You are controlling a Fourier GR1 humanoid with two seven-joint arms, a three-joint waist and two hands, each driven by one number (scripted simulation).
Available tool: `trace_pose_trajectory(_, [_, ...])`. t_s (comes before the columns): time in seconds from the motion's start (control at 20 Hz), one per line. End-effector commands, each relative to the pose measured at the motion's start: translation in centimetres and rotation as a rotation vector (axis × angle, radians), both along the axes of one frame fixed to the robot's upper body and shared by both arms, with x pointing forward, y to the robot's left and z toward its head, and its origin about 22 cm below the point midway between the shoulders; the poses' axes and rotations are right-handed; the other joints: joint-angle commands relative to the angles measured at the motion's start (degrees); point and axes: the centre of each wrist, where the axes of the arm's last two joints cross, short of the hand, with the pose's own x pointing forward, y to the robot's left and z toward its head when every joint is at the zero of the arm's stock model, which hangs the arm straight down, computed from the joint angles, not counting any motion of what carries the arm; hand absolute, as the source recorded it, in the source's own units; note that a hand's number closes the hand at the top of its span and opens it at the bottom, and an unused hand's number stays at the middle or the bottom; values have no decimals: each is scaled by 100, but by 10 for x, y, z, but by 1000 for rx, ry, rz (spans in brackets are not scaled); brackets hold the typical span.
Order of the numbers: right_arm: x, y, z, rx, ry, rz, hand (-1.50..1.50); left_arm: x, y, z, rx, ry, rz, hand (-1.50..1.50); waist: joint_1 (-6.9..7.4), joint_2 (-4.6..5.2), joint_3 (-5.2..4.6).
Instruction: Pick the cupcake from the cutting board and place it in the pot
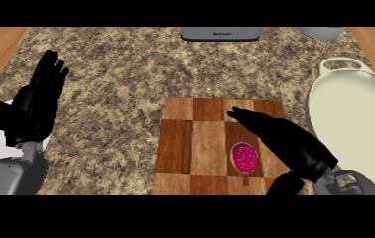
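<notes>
A cupcake [245, 157] with bright pink topping lies on the wooden cutting board [196, 143], toward its lower right. My right hand [289, 143] hovers over the board's right side, fingers straight and pointing up-left, just right of and above the cupcake, not closed on it. The cream-coloured pot [344, 118] sits at the right edge of the view, its handle at the top. My left hand [40, 100] rests open at the left edge, fingers up.
A grey appliance [221, 33] stands at the counter's far edge, and a grey bowl-like object [322, 31] is at the far right. Speckled stone counter [132, 73] spreads between the board and the left hand.
</notes>
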Motion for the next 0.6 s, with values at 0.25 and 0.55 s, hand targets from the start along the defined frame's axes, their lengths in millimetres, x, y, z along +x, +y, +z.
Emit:
trace_pose_trajectory(0.25, [-3,2,-18,-100,13,-59,-150,-15,-18,-8,3,4,17,0,-3,-2,2])
trace_pose_trajectory(0.55, [-2,18,-34,-67,-4,-44,-150,-3,-12,-9,8,6,9,0,-14,1,2])
